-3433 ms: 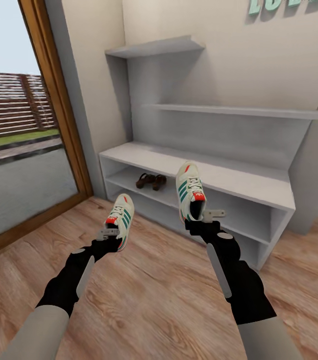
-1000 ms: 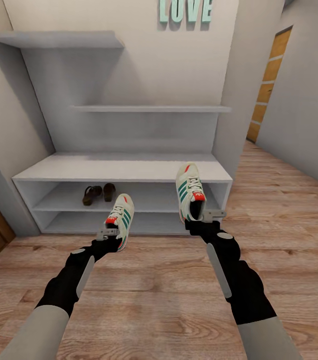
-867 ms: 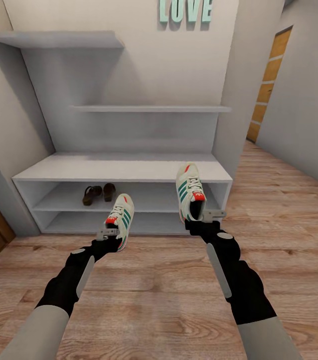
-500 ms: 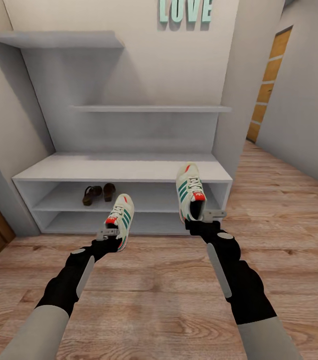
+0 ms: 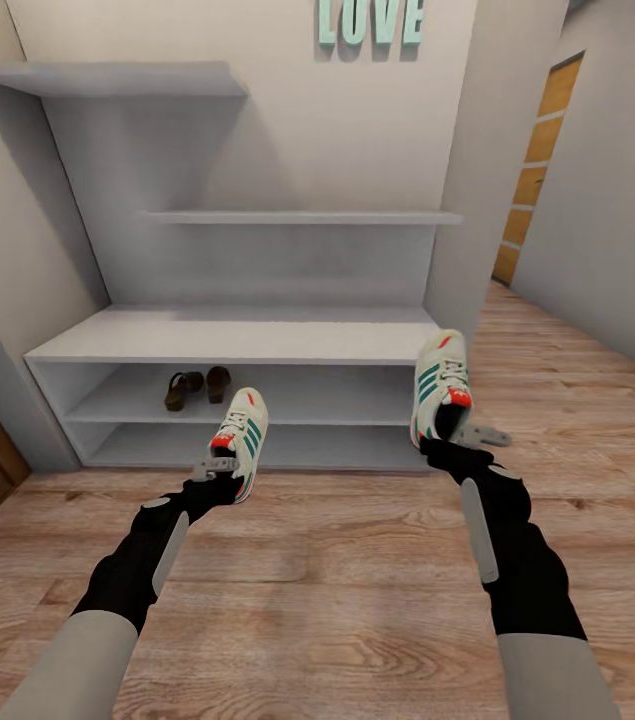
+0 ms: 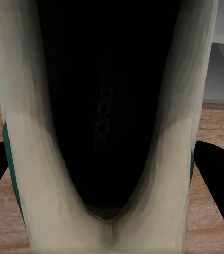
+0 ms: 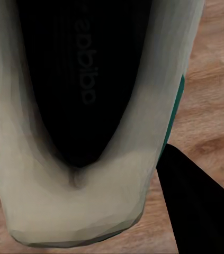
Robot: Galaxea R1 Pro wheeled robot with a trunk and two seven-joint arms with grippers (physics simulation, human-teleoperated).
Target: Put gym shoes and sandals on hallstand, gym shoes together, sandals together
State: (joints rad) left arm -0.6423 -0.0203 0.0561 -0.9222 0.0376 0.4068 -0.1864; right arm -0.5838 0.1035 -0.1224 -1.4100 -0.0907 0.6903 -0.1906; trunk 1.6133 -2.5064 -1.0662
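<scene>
Pinching gym shoes' heels, left fingers point(image 6: 217, 164), right fingers point(image 7: 196, 196), toes forward.

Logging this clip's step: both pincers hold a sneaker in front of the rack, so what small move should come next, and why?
Probably carry the right pincer forward over the hallstand's bench top to set its gym shoe down. The sandals already sit together on the shelf below, the bench top looks bare, and the left pincer holds the other gym shoe to place beside it.
</scene>
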